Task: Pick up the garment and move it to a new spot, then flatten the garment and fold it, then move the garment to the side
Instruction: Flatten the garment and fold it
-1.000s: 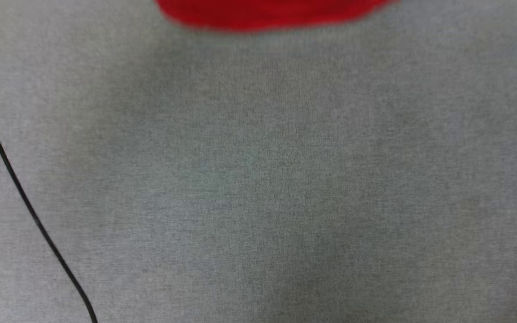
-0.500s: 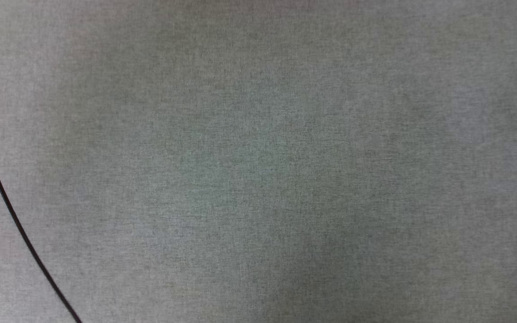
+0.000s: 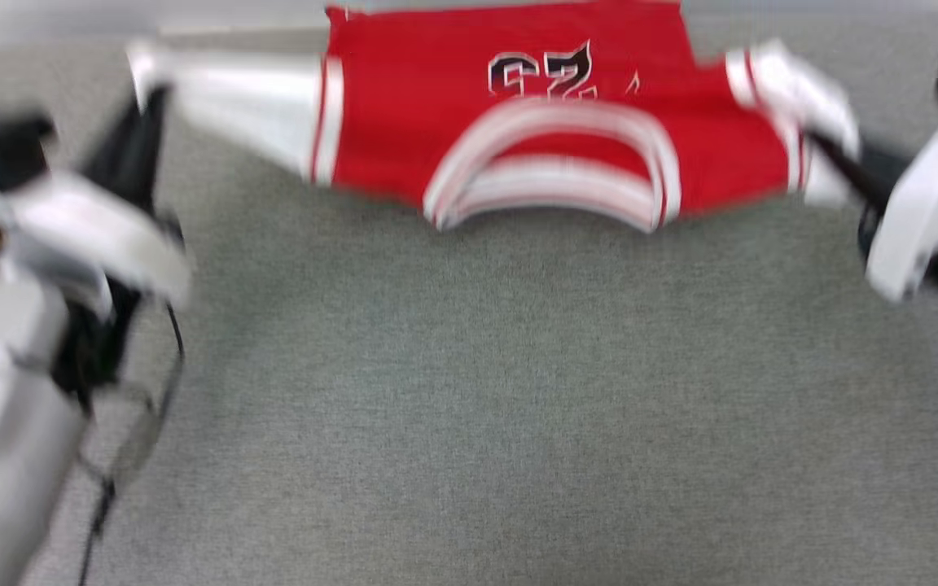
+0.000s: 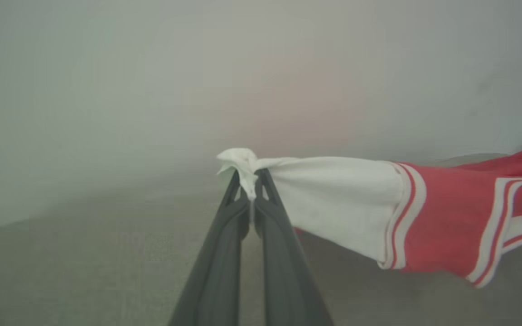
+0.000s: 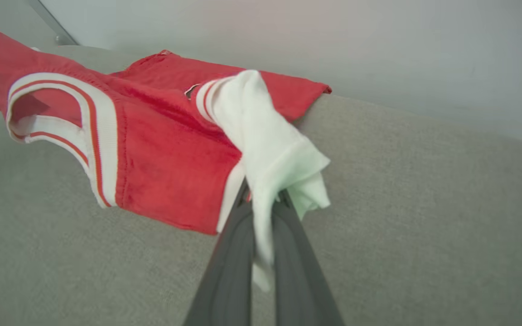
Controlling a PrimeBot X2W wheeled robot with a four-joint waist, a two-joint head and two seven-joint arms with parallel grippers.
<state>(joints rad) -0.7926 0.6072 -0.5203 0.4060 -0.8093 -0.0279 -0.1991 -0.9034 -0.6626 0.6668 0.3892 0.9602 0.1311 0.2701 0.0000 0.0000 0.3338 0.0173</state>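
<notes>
The garment [image 3: 404, 98], a red T-shirt with white sleeves and striped collar trim, hangs stretched between my two grippers near the far edge of the grey table, collar toward me, its lower part resting on the surface. At the upper left of the head view my left gripper [image 3: 147, 106] is shut on the tip of one white sleeve [image 4: 333, 199]; the left wrist view shows the fingertips of the left gripper [image 4: 248, 179] pinching it. My right gripper [image 3: 823, 146] is shut on the other white sleeve [image 5: 270, 136], bunched around the fingertips of the right gripper [image 5: 264, 197]. The head view is blurred.
A grey cloth-covered table [image 3: 469, 407] spreads out in front of the garment. A thin black cable [image 3: 103, 488] runs along the lower left beside my left arm. A pale wall [image 4: 152, 68] rises behind the table's far edge.
The head camera has swung: earlier it showed grey cloth, the cable and briefly a red edge at the top; now the garment and both arms are in view.
</notes>
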